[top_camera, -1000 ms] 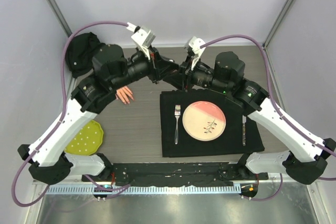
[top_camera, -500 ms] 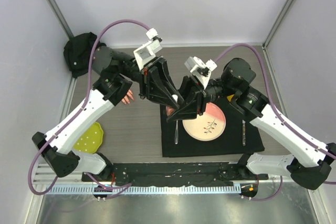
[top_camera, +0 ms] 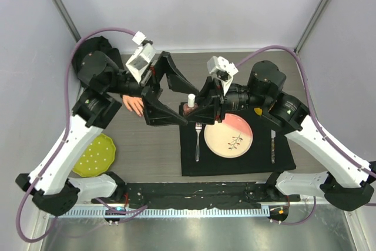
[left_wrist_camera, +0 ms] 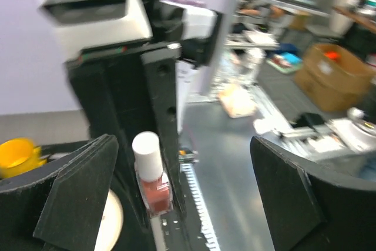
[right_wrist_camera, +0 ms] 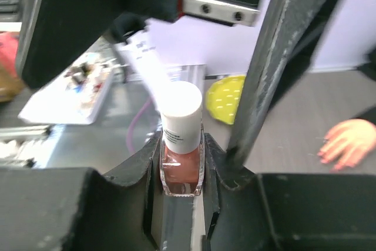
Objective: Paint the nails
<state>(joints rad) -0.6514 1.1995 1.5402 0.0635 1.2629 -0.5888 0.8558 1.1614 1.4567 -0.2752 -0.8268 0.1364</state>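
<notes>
1 bottle [right_wrist_camera: 181, 145] clenched in R jaws | L jaws released, beside it | nails [top_camera: 140, 111] well apart leftward

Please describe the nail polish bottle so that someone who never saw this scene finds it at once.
Find the black placemat in the middle of the table. Over its far left corner, the right tool grips a small bottle. Only it has a white cap above reddish-pink polish.

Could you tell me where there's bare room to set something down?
Free: bare table between the yellow plate and the placemat, nearer than the mannequin hand; also the placemat's near strip below the pink plate. Crowded: its far-left corner, where the left gripper and right gripper meet at the polish bottle.
</notes>
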